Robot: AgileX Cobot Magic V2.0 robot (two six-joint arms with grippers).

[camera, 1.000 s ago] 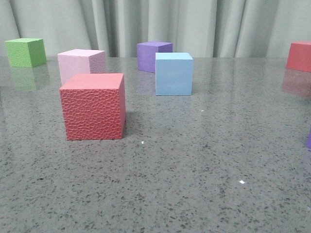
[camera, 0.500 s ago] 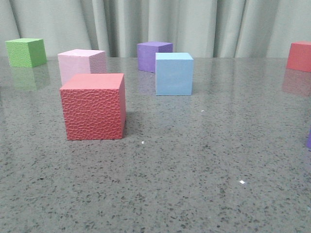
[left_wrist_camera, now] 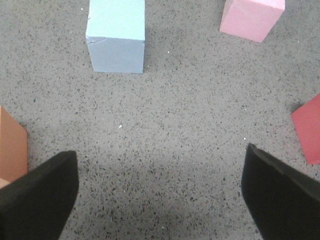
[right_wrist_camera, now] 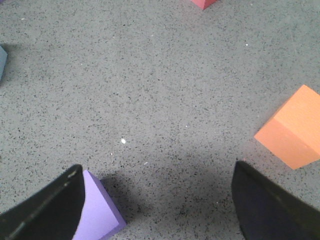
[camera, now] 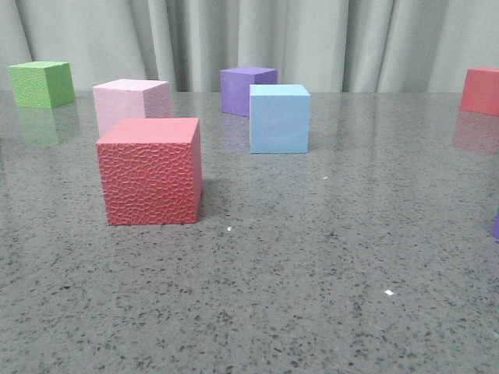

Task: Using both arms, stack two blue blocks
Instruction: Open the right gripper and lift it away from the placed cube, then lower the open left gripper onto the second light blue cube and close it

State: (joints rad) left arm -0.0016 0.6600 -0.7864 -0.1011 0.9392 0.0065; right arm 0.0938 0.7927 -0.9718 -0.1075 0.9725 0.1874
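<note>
Pale blue block (camera: 279, 118); red pebbled cube (camera: 150, 171); grey speckled table (camera: 312, 257).

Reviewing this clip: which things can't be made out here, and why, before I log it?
- Second blue block: only one blue block shows whole; a bluish sliver is cut by the right wrist view's edge, identity unsure.
- Left tool and right tool: absent from the front view; only blurred fingertips show in the wrist frames.
- Orange cube: cut off at the edge.

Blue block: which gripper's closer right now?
Left. The left gripper is open with the blue block ahead of its fingers, apart. The right gripper, also open, shows only a bluish sliver at its view's edge.
</note>
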